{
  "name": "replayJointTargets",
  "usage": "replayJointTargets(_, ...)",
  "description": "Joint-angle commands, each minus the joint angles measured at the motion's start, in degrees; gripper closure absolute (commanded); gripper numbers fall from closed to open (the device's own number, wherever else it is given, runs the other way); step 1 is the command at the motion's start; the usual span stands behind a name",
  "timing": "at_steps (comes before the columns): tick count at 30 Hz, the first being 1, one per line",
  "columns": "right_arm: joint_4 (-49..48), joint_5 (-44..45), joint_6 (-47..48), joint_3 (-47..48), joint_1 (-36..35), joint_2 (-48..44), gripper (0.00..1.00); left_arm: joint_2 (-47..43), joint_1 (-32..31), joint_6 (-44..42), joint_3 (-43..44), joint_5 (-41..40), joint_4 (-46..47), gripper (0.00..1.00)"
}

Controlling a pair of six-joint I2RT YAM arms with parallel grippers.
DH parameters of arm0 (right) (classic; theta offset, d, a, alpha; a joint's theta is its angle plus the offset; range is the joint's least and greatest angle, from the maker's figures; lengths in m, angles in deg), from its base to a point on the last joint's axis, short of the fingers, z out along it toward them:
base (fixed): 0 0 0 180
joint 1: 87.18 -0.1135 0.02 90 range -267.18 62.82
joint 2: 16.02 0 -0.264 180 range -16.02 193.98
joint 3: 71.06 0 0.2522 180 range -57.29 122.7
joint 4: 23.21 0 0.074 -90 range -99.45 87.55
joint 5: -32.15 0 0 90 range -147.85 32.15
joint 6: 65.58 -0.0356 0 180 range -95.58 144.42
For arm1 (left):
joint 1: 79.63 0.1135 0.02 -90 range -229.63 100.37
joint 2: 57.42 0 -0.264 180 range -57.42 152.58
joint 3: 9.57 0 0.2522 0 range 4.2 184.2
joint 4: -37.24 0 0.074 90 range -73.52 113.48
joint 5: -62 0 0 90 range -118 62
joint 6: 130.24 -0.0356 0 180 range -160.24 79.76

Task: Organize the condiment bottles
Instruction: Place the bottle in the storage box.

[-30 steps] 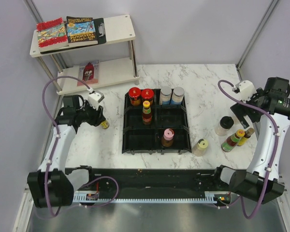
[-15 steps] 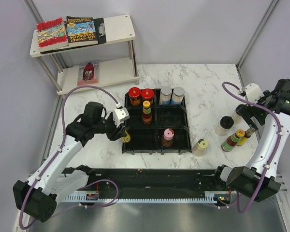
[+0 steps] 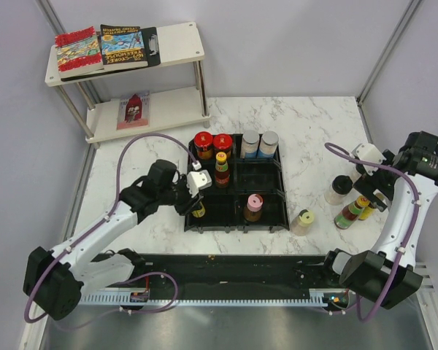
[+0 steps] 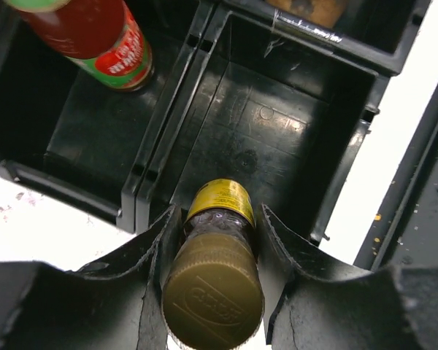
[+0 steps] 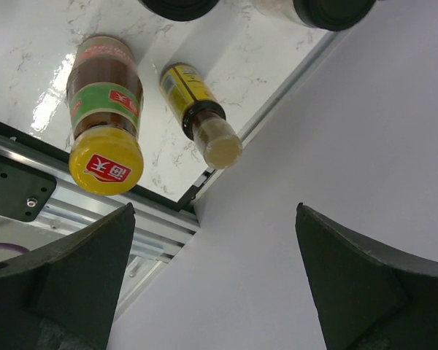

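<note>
left gripper (image 4: 213,222): pinches gold-capped bottle (image 4: 213,292), over tray (image 4: 277,138) compartment | right gripper (image 5: 212,215): spread wide, yellow-capped bottle (image 5: 106,131) beyond fingertips

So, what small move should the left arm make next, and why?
Probably lower the small bottle straight down until it stands on the floor, then open. The left gripper is shut on it just below its cap, and it hangs over an empty tray compartment. Whether its base already touches the floor I cannot tell.
</note>
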Motion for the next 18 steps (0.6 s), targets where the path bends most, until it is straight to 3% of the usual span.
replayJointTargets(1, 6.6, -4.5, 8.7, -1.7, 0.3, -1.2, 0.02, 4.0, -3.0, 1.2, 0.2, -3.8, 7.5, 0.98)
replayJointTargets(18, 6.6, -5.9, 21.4, -8.7, -0.2, -2.2, 0.02, 12.7, -8.6, 0.2, 0.6, -9.4, 12.4, 0.98)
